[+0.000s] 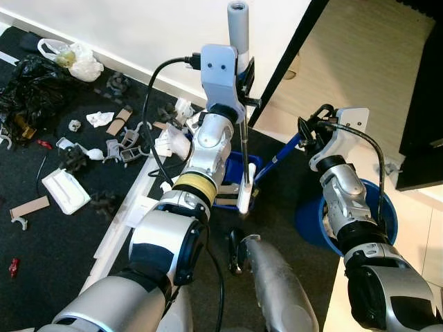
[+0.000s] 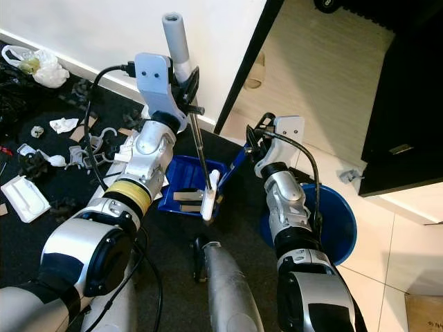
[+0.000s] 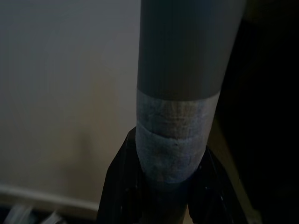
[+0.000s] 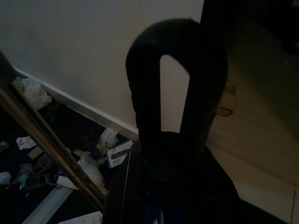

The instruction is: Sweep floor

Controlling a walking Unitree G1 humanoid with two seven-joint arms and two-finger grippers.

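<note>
Sweeping is judged barely begun: much litter is still spread over the dark floor to the left, while only a few scraps are seen in the blue dustpan at centre. One broom, one dustpan and one blue bucket, on the right, are counted. The broom's grey handle is clasped by the left gripper, fingers closed round it. The dustpan's black handle loop is gripped by the right gripper, closed.
</note>
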